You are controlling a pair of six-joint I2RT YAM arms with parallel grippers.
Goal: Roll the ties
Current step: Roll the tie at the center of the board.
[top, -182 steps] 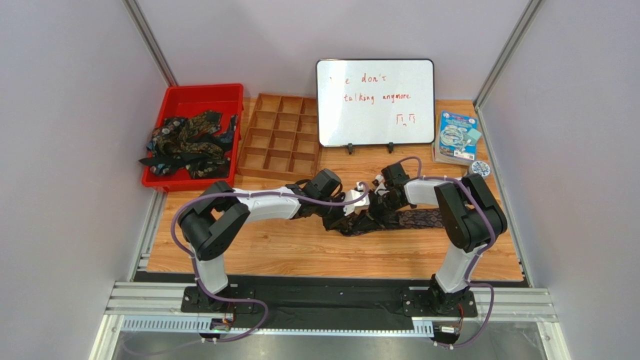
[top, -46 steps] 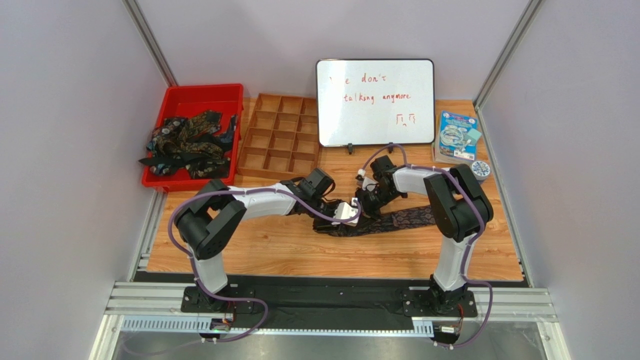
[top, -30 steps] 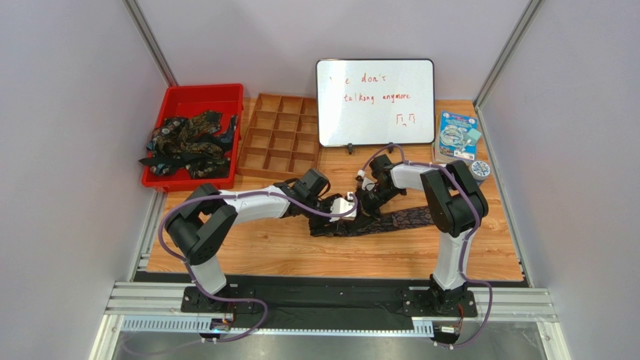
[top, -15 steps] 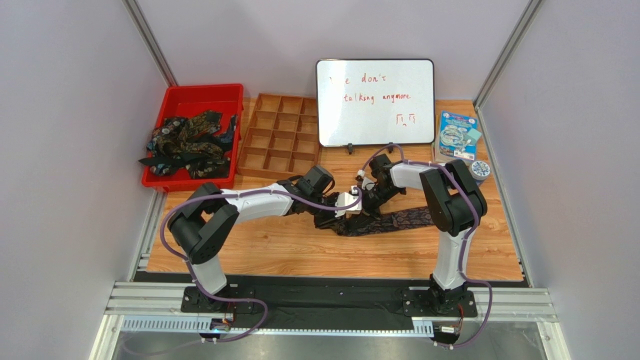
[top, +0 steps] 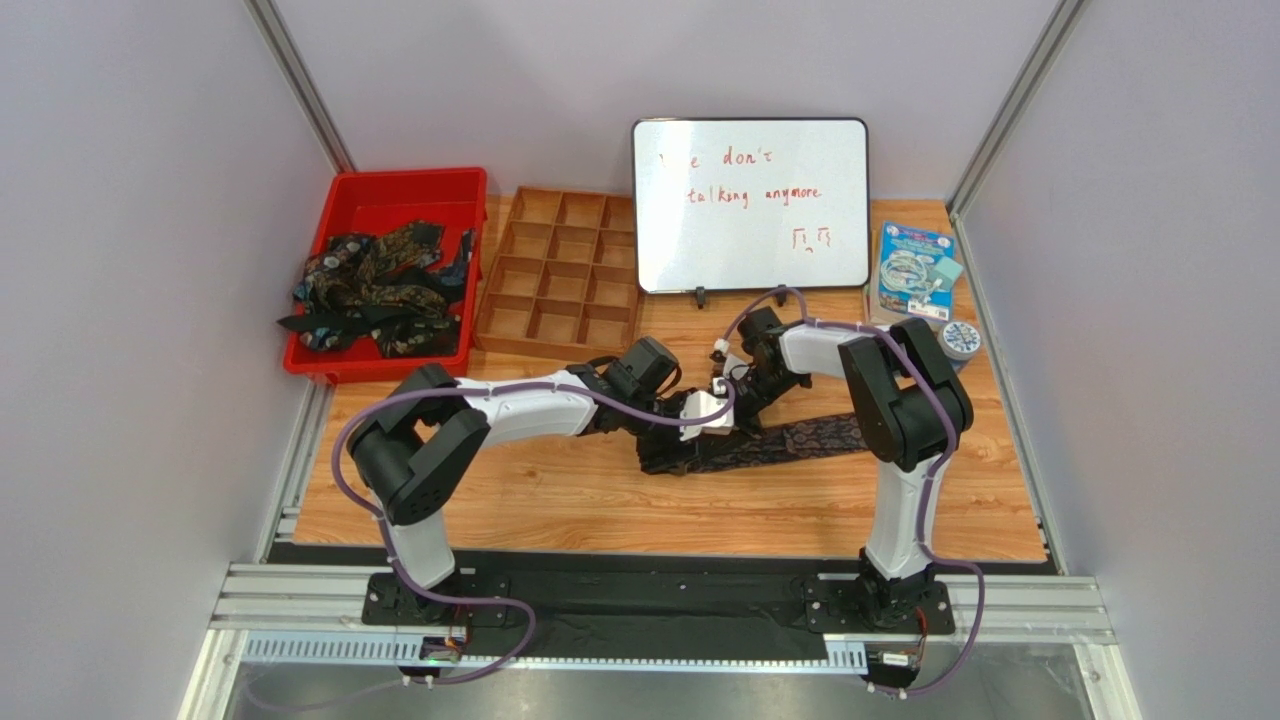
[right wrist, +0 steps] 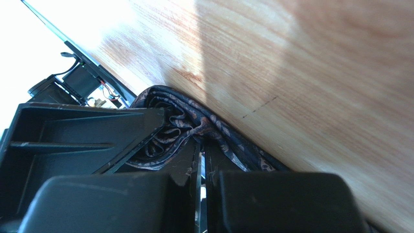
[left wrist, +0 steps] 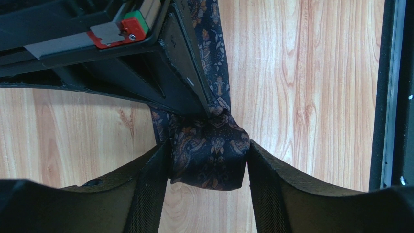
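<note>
One dark paisley tie (top: 812,438) lies across the table, with its left end wound into a roll (left wrist: 209,160). My left gripper (left wrist: 209,167) holds that roll, one finger (left wrist: 150,187) pressed on each side; in the top view it is at mid-table (top: 703,417). My right gripper (right wrist: 200,145) is nearly closed, pinching the tie's fabric (right wrist: 165,131) at the roll's top. It shows in the left wrist view (left wrist: 187,73) right behind the roll and in the top view (top: 736,393). More ties (top: 376,285) lie heaped in the red bin.
The red bin (top: 394,188) stands at the back left, with a wooden divider tray (top: 559,278) beside it. A whiteboard (top: 751,203) stands at the back centre. A blue booklet (top: 917,270) and a small round object (top: 962,339) are at the back right.
Both grippers have stayed together on the tie's rolled end. The left arm has shifted a little right and the roll with it; the right wrist moved back toward the whiteboard earlier.
</note>
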